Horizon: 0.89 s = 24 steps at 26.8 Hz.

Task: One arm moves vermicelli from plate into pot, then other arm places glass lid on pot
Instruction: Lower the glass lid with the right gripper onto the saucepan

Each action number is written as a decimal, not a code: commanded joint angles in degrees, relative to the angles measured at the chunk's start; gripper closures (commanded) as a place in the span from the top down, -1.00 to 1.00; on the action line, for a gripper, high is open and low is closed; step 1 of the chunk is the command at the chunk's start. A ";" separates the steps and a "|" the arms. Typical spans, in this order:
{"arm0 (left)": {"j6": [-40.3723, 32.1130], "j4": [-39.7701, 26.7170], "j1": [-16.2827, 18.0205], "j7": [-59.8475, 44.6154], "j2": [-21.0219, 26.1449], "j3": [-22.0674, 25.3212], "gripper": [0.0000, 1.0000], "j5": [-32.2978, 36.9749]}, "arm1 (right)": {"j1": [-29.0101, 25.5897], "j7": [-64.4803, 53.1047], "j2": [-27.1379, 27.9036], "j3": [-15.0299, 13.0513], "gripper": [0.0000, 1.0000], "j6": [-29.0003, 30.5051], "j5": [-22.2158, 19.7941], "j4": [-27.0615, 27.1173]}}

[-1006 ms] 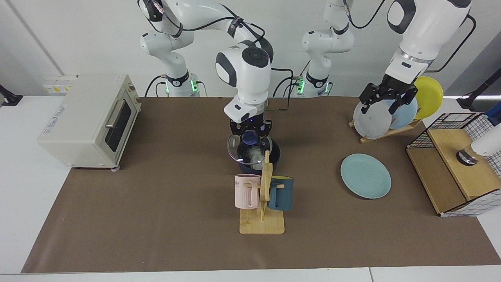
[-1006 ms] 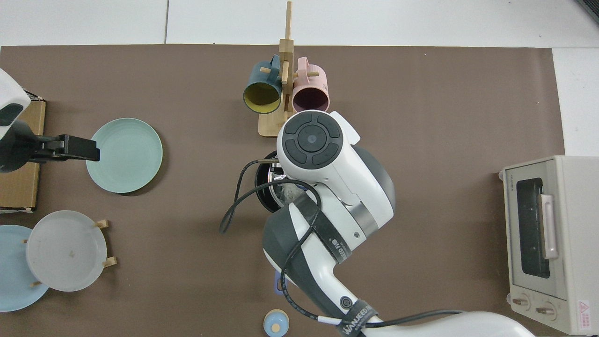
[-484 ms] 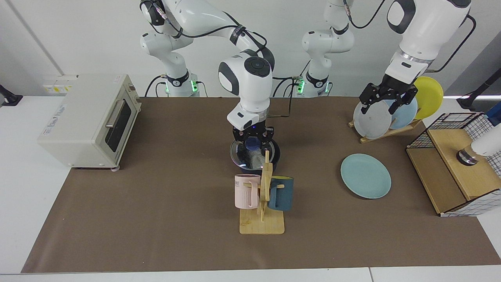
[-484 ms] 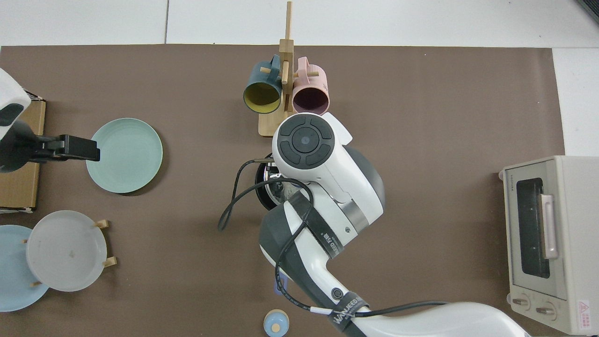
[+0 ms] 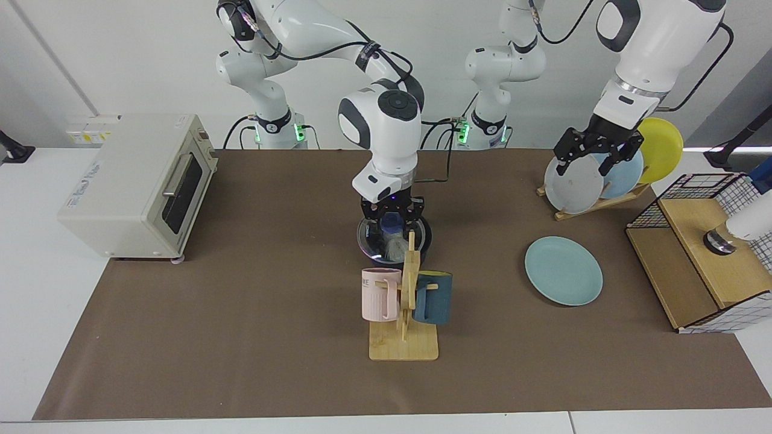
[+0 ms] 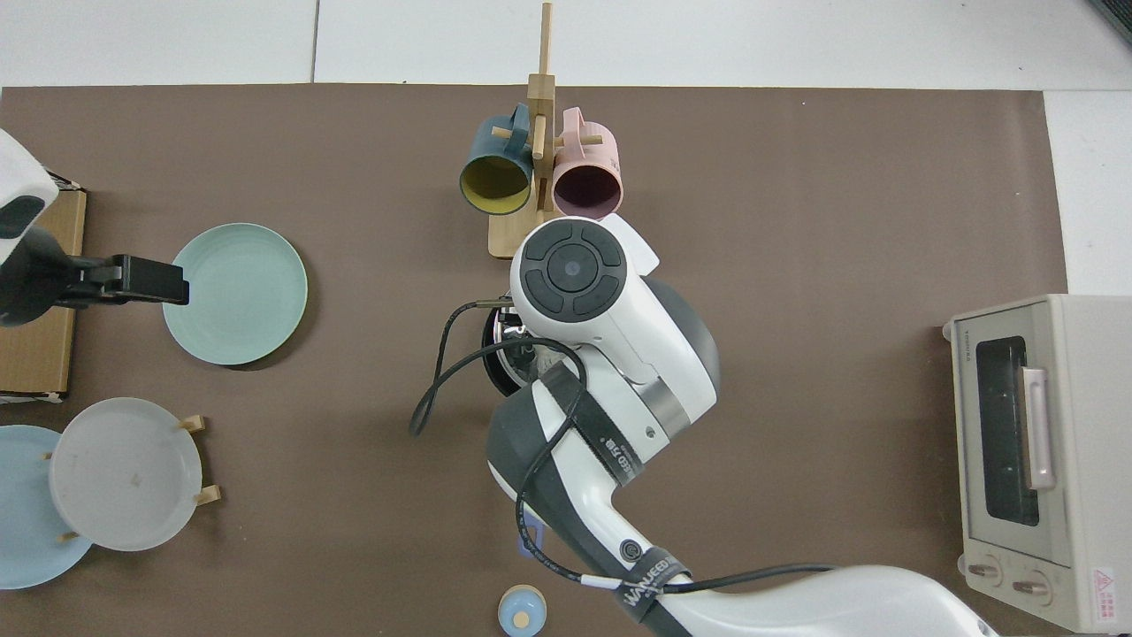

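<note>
Glass lid (image 5: pixel 393 236) sits level on the pot (image 5: pixel 422 241) near the table's middle, and through it we see the vermicelli (image 5: pixel 395 246) inside. We find the right gripper (image 5: pixel 392 218) directly above, its fingers closed on the lid's blue knob. A wooden mug rack (image 5: pixel 405 325) with a pink mug (image 5: pixel 380 294) and a dark blue mug (image 5: pixel 433 298) stands just beside the pot on the camera side, leaving little room there; brown mat lies open on the pot's other sides. One second ago the lid hung tilted above the rim; it has since come down flat. The plate (image 5: pixel 563 270) lies bare, well apart, unchanged. The left gripper (image 5: pixel 597 158) waits in front of the plate rack (image 5: pixel 594 202), fingers spread wide. From the top view the right arm hides nearly all of the pot (image 6: pixel 495 367), yet that view alone shows a small round light-blue object (image 6: pixel 522 610) at the lower edge. The toaster oven (image 5: pixel 136 184) stands at the mat's left end.
</note>
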 commanded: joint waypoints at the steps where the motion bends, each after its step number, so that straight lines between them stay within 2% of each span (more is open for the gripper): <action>1: 0.11 -1.02 -0.31 -0.30 -1.11 0.18 1.00 -0.25 | 0.03 0.43 0.14 0.12 -1.00 1.97 -0.45 -0.24; 24: 0.11 -0.93 -0.31 -0.30 -1.20 0.18 1.00 -0.25 | 0.73 1.04 0.32 0.12 -1.00 2.33 -0.54 -0.59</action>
